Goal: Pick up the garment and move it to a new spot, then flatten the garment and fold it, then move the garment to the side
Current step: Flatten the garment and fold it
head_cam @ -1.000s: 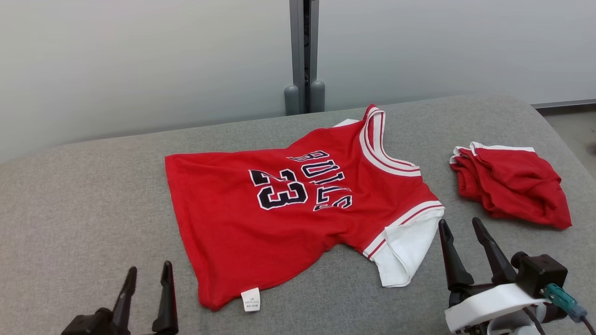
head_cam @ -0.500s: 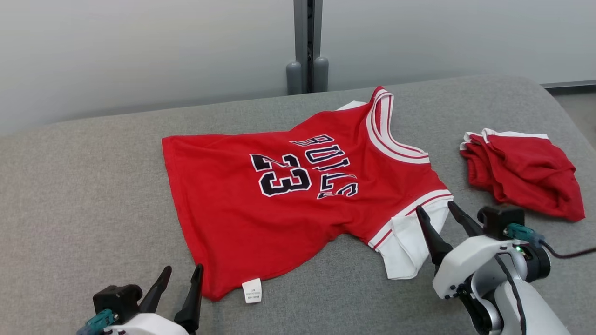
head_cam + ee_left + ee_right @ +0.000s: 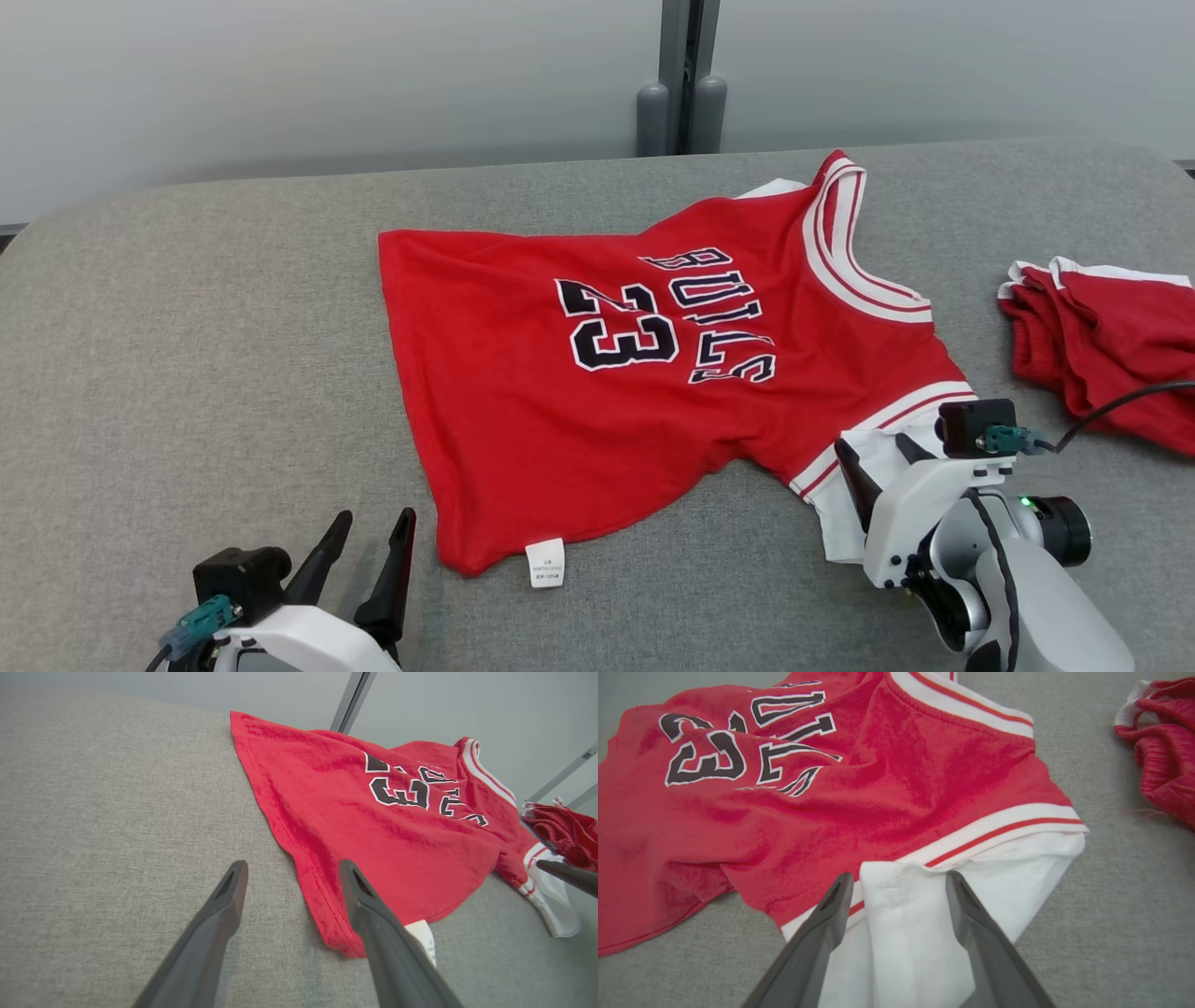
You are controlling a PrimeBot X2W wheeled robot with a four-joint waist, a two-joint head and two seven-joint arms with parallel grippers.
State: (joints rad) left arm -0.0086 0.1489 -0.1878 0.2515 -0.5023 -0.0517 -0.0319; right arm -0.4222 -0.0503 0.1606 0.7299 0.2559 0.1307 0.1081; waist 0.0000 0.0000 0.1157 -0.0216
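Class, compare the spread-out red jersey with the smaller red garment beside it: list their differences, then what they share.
The jersey lies spread open; the smaller garment is bunched in folds. The jersey covers far more surface than the smaller garment. The jersey bears black lettering and 23; the smaller garment shows none. Both are red with white trim, on grey fabric.

The garment (image 3: 635,373) lies on the padded surface (image 3: 187,373), ahead of both grippers. Its hem corner (image 3: 467,558) sits just right of the left gripper (image 3: 375,515); its sleeve (image 3: 915,914) lies between the fingers of the right gripper (image 3: 899,877). A cloth bundle (image 3: 1111,345) lies farther right.
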